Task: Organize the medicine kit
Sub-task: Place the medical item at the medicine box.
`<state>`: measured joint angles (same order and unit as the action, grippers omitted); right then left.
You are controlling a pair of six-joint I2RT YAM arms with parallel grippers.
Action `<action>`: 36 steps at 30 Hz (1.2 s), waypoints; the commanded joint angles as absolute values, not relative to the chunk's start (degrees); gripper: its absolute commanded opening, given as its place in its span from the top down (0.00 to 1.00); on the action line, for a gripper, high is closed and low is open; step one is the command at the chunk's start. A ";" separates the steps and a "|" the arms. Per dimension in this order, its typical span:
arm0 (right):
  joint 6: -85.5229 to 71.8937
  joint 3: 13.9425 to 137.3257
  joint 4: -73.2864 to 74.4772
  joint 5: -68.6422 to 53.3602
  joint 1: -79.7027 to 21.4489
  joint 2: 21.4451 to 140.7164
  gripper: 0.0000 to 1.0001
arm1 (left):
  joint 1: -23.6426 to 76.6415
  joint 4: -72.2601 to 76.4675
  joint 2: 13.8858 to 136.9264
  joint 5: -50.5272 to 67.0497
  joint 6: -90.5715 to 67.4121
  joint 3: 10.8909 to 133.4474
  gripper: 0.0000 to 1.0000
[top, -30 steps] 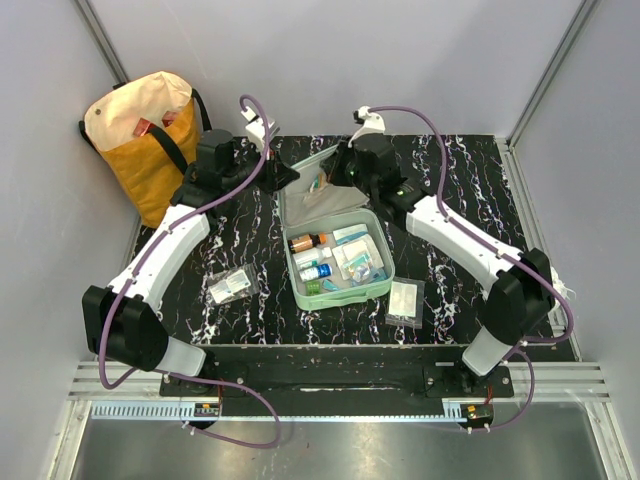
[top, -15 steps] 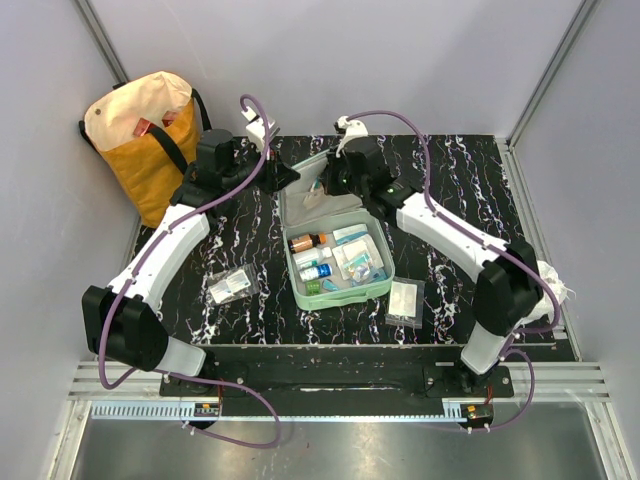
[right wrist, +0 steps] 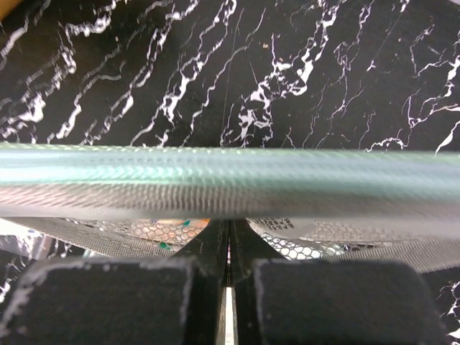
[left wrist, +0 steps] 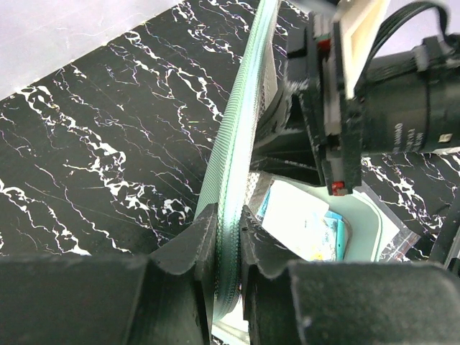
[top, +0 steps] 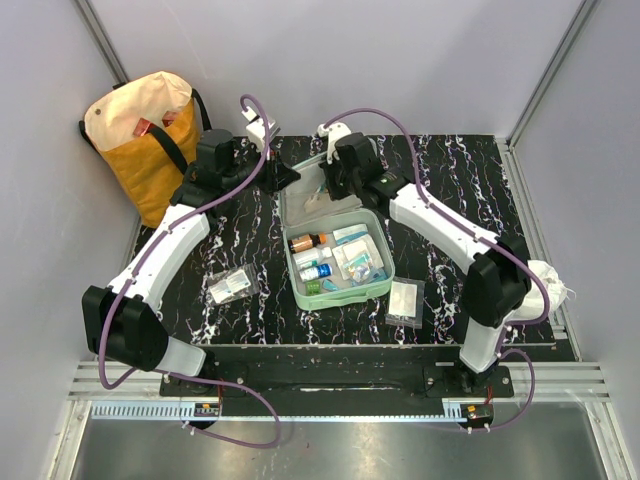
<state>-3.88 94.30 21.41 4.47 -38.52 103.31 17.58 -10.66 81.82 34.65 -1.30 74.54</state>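
Two pkts (top: 232, 286) (top: 406, 300) flank med kit (top: 345, 298); tote (top: 140, 140) back-L.

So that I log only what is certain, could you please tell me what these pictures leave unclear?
Top view: the right hand covers part of the lid pocket of the medicine kit; its contents are partly hidden.
Right wrist view: the kit's blurred rim hides what lies behind it.
Top view: the labels on the bottles are too small to read.
Top view: the tote bag shows its side and top; its inside is hidden.
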 commanded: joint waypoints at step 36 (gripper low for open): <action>-12.50 56.61 -13.80 -26.46 -43.75 75.32 0.61 | 17.93 -12.92 82.88 31.99 -2.99 75.32 0.86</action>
